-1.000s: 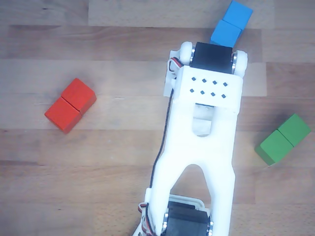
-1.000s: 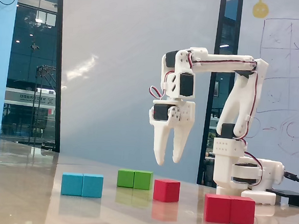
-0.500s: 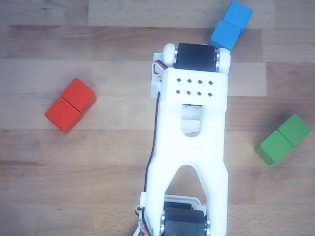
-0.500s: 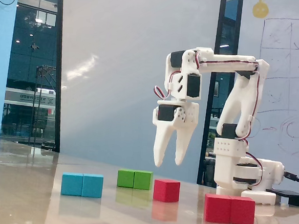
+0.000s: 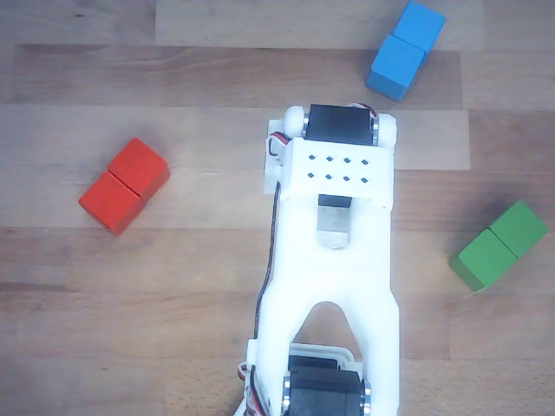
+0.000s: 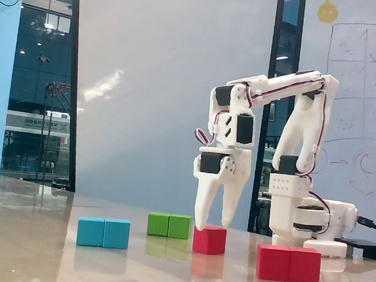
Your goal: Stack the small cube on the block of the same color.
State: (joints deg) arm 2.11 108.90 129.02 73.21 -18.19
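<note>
The small red cube (image 6: 209,239) rests on the table in the fixed view. My gripper (image 6: 212,226) points straight down right over it, jaws open, with the fingertips (image 6: 199,227) at the cube's top edge. In the other view the arm (image 5: 334,173) covers both the cube and the fingers. The long red block (image 6: 289,263) with its middle groove lies on the table to the right of the cube and nearer the camera in the fixed view. In the other view the red block (image 5: 124,185) lies left of the arm.
A blue two-cube block (image 6: 103,232) lies left of the cube; in the other view the blue block (image 5: 405,48) is at top right. A green block (image 6: 169,225) lies behind; it also shows in the other view (image 5: 501,245). The arm's base (image 6: 305,217) stands at the right.
</note>
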